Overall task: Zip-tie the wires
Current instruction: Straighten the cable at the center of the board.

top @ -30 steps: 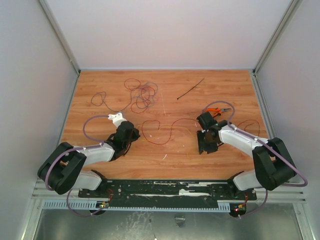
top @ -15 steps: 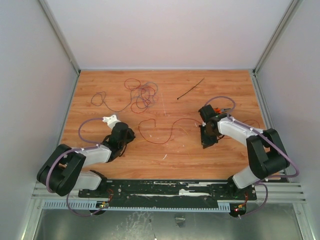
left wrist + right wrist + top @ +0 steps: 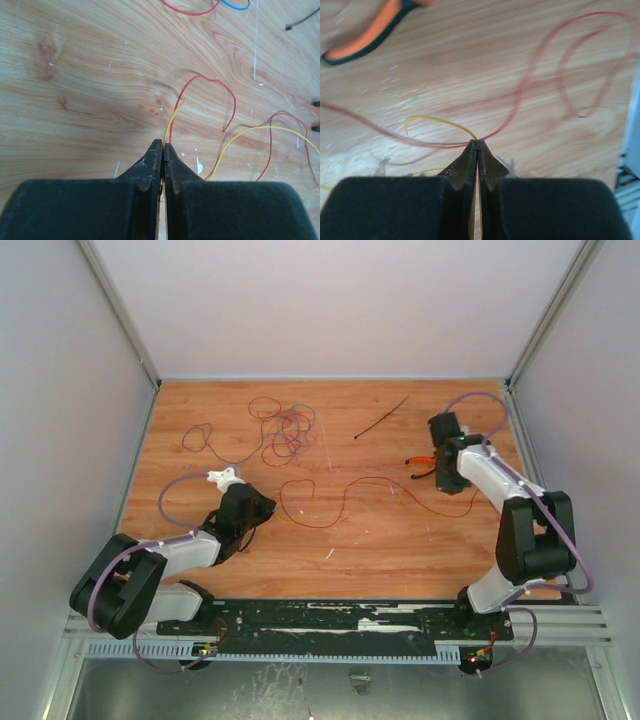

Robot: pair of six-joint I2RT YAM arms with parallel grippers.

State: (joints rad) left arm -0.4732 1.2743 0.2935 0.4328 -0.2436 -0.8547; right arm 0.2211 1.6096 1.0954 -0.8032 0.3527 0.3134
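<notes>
The wires lie as a loose tangle at the back left, and one long red strand stretches across the middle. My left gripper is shut on the near ends of a red and a yellow strand just above the wood. My right gripper is shut on a yellow strand, with the fingertips pressed together. The zip tie, a thin black strip, lies loose on the table at the back, between the tangle and the right arm.
Orange-handled pliers lie just left of my right wrist and also show in the right wrist view. White walls and metal rails close in the wooden table on three sides. A dark wire loop lies at the far left.
My right arm has swung back and to the right, past the pliers. My left gripper has hardly moved.
</notes>
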